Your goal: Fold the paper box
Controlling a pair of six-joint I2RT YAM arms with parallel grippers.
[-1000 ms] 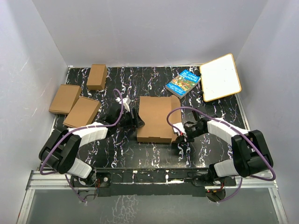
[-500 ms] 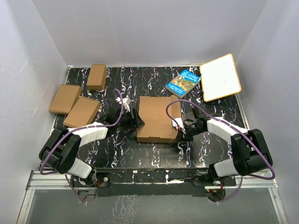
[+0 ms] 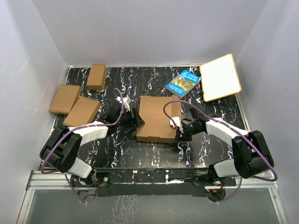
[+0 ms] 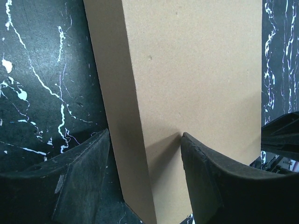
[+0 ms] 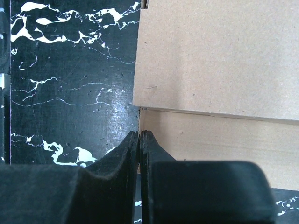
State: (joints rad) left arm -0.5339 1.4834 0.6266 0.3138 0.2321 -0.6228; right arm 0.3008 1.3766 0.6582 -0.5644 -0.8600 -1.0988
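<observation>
The paper box lies flat and not yet fully closed in the middle of the black marbled table. My left gripper is at its left edge. In the left wrist view the gripper straddles the box's left corner, one finger against the side wall and the other finger on the top face. My right gripper is at the box's right side. In the right wrist view it is shut with a thin cardboard edge between its pads, its tips touching the corner of the lower cardboard layer under the lid.
Three smaller folded cardboard boxes sit at the back left. A blue book and a white board with a wooden rim lie at the back right. White walls enclose the table.
My right gripper has barely moved, still up against the box's right side. The left gripper and the box have stayed put.
</observation>
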